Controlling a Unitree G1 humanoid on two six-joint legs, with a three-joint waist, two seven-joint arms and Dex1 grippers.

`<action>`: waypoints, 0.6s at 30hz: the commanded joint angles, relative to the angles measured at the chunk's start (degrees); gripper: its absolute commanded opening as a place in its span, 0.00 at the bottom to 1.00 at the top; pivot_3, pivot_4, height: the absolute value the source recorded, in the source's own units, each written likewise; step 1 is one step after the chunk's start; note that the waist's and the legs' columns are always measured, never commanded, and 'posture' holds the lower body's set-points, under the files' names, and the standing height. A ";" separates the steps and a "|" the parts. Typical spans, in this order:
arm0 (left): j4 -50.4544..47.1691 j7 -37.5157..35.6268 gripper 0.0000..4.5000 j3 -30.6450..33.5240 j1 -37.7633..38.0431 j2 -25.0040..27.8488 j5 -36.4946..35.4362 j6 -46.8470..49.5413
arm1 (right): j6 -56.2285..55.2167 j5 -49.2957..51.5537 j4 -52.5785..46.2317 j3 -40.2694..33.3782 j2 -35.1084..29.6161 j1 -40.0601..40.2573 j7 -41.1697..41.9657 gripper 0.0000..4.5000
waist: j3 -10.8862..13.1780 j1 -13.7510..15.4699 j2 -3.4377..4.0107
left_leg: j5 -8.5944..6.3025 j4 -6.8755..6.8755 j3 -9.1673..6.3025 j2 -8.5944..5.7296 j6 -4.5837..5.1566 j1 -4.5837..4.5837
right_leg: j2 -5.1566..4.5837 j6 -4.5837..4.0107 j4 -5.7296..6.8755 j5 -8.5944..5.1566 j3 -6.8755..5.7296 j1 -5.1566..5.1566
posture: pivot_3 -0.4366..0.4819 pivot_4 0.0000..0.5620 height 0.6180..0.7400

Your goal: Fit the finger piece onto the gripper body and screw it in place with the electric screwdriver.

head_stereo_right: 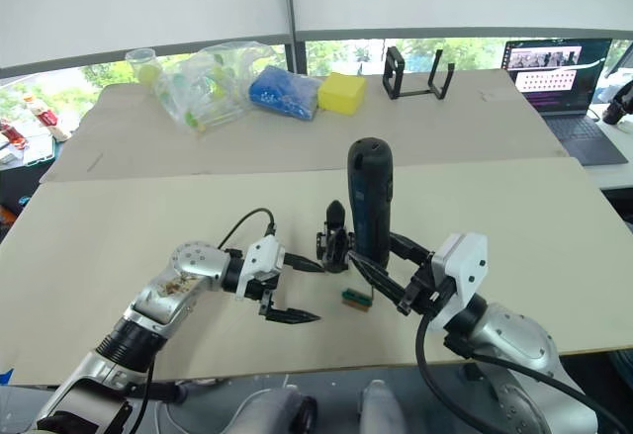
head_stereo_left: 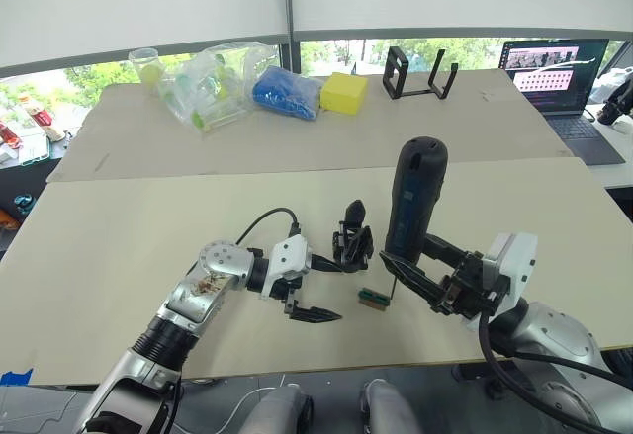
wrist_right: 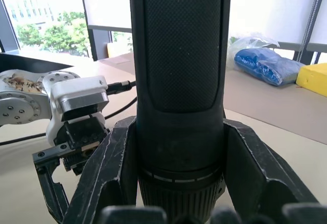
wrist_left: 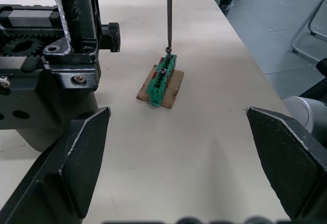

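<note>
Left wrist view showed the thin metal bit (wrist_left: 168,15) touching a small teal-green block (wrist_left: 162,79) beside the black blocky gripper body (wrist_left: 51,60); no writing was readable. Right gripper (head_stereo_left: 415,274) clasped the thick black cylindrical electric screwdriver (head_stereo_left: 413,197) upright, while the left gripper (head_stereo_left: 318,291) hung spread and empty.

- Both eye views look forward and down from the head over the wide beige table (head_stereo_left: 119,226)
- Left wrist view sits low, close to the small green block (wrist_left: 162,79)
- Right wrist view faces the long black cylindrical screwdriver (wrist_right: 179,55) at close range
</note>
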 commanded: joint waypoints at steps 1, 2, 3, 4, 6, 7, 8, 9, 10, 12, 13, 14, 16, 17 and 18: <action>-1.32 0.16 1.00 1.17 -0.73 0.13 -0.31 -0.59 | -2.34 0.15 -1.54 -0.61 0.37 0.07 0.99 0.42 | 0.00 0.01 0.00 | 0.00 0.00 0.00 0.00 0.00 0.00 | 0.00 0.00 0.00 0.00 0.00 0.00 | 0.48 0.27 1.00; -1.34 0.16 1.00 1.17 -0.70 0.14 -0.31 -0.58 | -2.42 0.05 -1.46 -0.65 0.38 0.21 1.18 0.42 | 0.00 0.00 0.00 | 0.00 0.00 0.00 0.00 0.00 0.00 | 0.00 0.00 0.00 0.00 0.00 0.00 | 0.48 0.27 1.00; -1.37 0.17 1.00 1.17 -0.68 0.15 -0.32 -0.56 | -2.46 -0.02 -1.42 -0.70 0.41 0.29 1.32 0.42 | 0.00 -0.01 0.00 | 0.00 0.00 0.00 0.00 0.00 0.00 | 0.00 0.00 0.00 0.00 0.00 0.00 | 0.48 0.27 1.00; -1.35 0.17 1.00 1.16 -0.66 0.15 -0.30 -0.59 | -2.50 -0.12 -1.35 -0.74 0.44 0.37 1.47 0.42 | 0.00 -0.02 0.00 | 0.00 0.00 0.00 0.00 0.00 0.00 | 0.00 0.00 0.00 0.00 0.00 0.00 | 0.48 0.27 1.00; -1.31 0.19 1.00 1.14 -0.67 0.12 -0.31 -0.56 | -2.62 -0.33 -1.15 -0.80 0.48 0.49 1.73 0.42 | 0.00 -0.01 0.00 | 0.00 0.00 0.00 0.00 0.00 0.00 | 0.00 0.00 0.00 0.00 0.00 0.00 | 0.48 0.27 1.00; -1.30 0.21 1.00 1.13 -0.68 0.09 -0.30 -0.56 | -2.66 -0.43 -1.08 -0.80 0.51 0.57 1.83 0.42 | 0.00 -0.02 0.00 | 0.00 0.00 0.00 0.00 0.00 0.00 | 0.00 0.00 0.00 0.00 0.00 -0.01 | 0.48 0.27 1.00; -1.23 0.23 1.00 1.13 -0.75 0.04 -0.29 -0.55 | -2.72 -0.55 -0.98 -0.79 0.53 0.67 1.97 0.42 | 0.00 -0.01 0.00 | 0.00 0.00 0.00 0.00 0.00 0.00 | 0.00 0.00 0.00 0.00 0.00 0.00 | 0.48 0.27 1.00; -1.18 0.25 1.00 1.13 -0.80 0.01 -0.28 -0.55 | -2.74 -0.64 -0.92 -0.79 0.58 0.74 2.08 0.42 | 0.00 0.00 0.00 | 0.00 0.00 0.00 0.00 0.00 0.00 | 0.00 0.00 0.00 0.00 0.00 0.00 | 0.48 0.27 1.00; -1.11 0.24 1.00 1.12 -0.84 -0.03 -0.29 -0.59 | -2.81 -0.78 -0.85 -0.78 0.62 0.85 2.22 0.42 | 0.00 0.00 0.00 | 0.00 0.00 0.00 0.00 0.00 0.00 | 0.00 0.00 0.00 0.00 0.00 0.00 | 0.48 0.27 1.00; -0.99 0.27 1.00 1.11 -0.91 -0.09 -0.26 -0.63 | -2.84 -0.94 -0.81 -0.83 0.74 0.97 2.40 0.42 | 0.00 0.00 0.00 | 0.00 0.01 0.00 0.00 0.00 0.00 | 0.00 0.00 0.00 0.00 0.00 0.00 | 0.48 0.27 1.00; -0.95 0.27 1.00 1.09 -0.90 -0.11 -0.24 -0.66 | -2.83 -1.01 -0.84 -0.88 0.77 1.06 2.46 0.42 | 0.00 0.00 0.00 | 0.00 0.00 0.00 0.00 0.00 0.00 | 0.00 0.00 0.00 0.00 0.00 0.00 | 0.48 0.27 1.00; -0.96 0.24 1.00 1.08 -0.89 -0.11 -0.25 -0.68 | -2.82 -1.05 -0.94 -1.00 0.74 1.26 2.52 0.42 | 0.00 0.00 0.00 | 0.00 0.00 0.00 0.00 0.00 0.00 | 0.00 0.00 0.00 0.00 0.00 0.00 | 0.48 0.27 1.00; -0.97 0.19 1.00 1.01 -0.84 -0.14 -0.25 -0.72 | -2.78 -0.94 -1.31 -1.41 0.60 1.76 2.66 0.42 | 0.00 0.01 0.00 | 0.00 0.00 0.00 0.00 0.00 0.00 | 0.00 0.00 0.00 0.00 0.00 0.00 | 0.48 0.27 1.00; -0.91 0.15 1.00 0.94 -0.83 -0.19 -0.24 -0.76 | -2.68 -0.70 -1.66 -1.77 0.48 2.06 2.68 0.42 | 0.00 0.05 0.00 | 0.00 0.00 0.00 0.00 0.00 0.00 | 0.00 0.00 0.00 0.00 0.00 0.00 | 0.48 0.27 1.00; -0.86 0.12 1.00 0.88 -0.84 -0.27 -0.24 -0.80 | -2.55 -0.46 -2.00 -2.11 0.36 2.30 2.66 0.42 | 0.00 0.04 0.00 | 0.00 0.00 0.00 0.00 0.00 0.00 | 0.00 0.00 0.00 0.00 0.00 0.00 | 0.48 0.27 1.00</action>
